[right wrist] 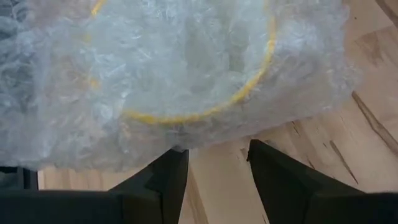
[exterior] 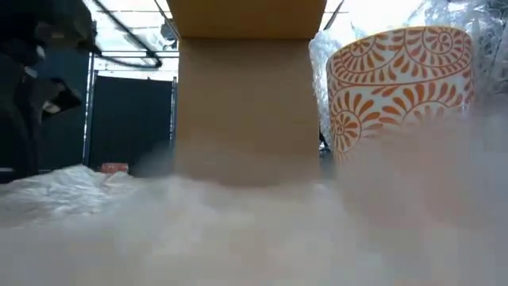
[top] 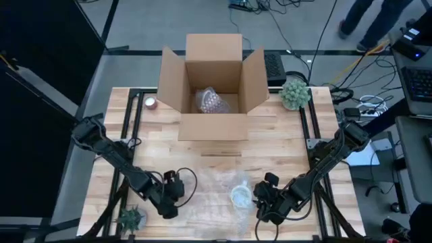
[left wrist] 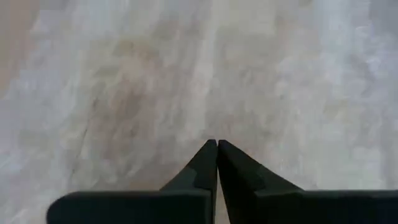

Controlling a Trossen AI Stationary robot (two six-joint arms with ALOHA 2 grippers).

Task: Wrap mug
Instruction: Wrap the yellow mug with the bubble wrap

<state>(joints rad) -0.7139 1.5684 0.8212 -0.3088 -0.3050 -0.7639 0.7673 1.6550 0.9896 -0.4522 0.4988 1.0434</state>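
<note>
Left gripper [left wrist: 217, 144]: low at the near left of the table [top: 283, 145], fingers pressed tight together over the bubble wrap [top: 209, 196]; whether a fold of film is caught between the tips cannot be told.
Right gripper [right wrist: 214, 155]: near right of the table, just beside the mug [top: 241, 196], fingers parted with bare wood between them, holding nothing; their tips sit at the wrap's edge.
Mug: white with an orange leaf pattern and a yellow rim, upright on the bubble wrap at the near centre of the table, between the two grippers; wrap lies over its mouth in the right wrist view.
Cardboard box [top: 210, 88]: open at the far centre, flaps spread, a bubble-wrapped bundle [top: 210, 101] inside.
Edges: a small green plant [top: 295, 93] by the box's right flap, another plant [top: 130, 217] at the near left corner.
</note>
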